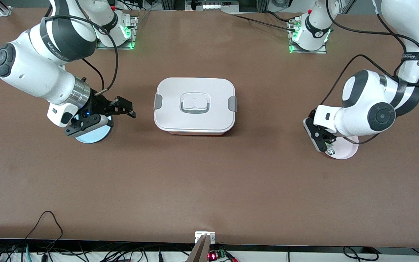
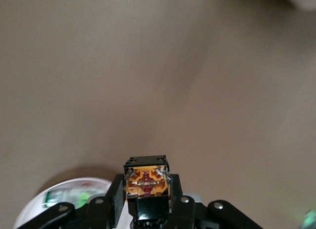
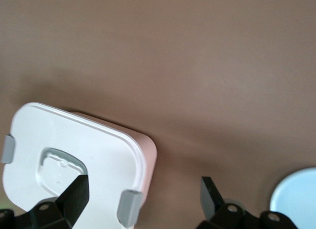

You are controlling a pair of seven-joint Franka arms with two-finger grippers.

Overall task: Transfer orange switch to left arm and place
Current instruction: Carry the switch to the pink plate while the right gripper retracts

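The orange switch (image 2: 146,177) is clamped between the fingers of my left gripper (image 2: 146,188), orange face up with its black end down in the jaws. In the front view the left gripper (image 1: 321,140) hangs low over a pink plate (image 1: 344,151) at the left arm's end of the table, and the switch is hidden there. My right gripper (image 1: 127,108) is open and empty, over the table between a light blue plate (image 1: 94,136) and the white box (image 1: 195,118). The box stands closed mid-table between both arms. It also shows in the right wrist view (image 3: 74,140), past the open right gripper (image 3: 143,185).
A small clear-and-green component (image 2: 74,195) lies on the pink plate (image 2: 37,211) under the left gripper. The light blue plate's edge (image 3: 296,197) shows in the right wrist view. Bare brown table lies nearer to the front camera than the box.
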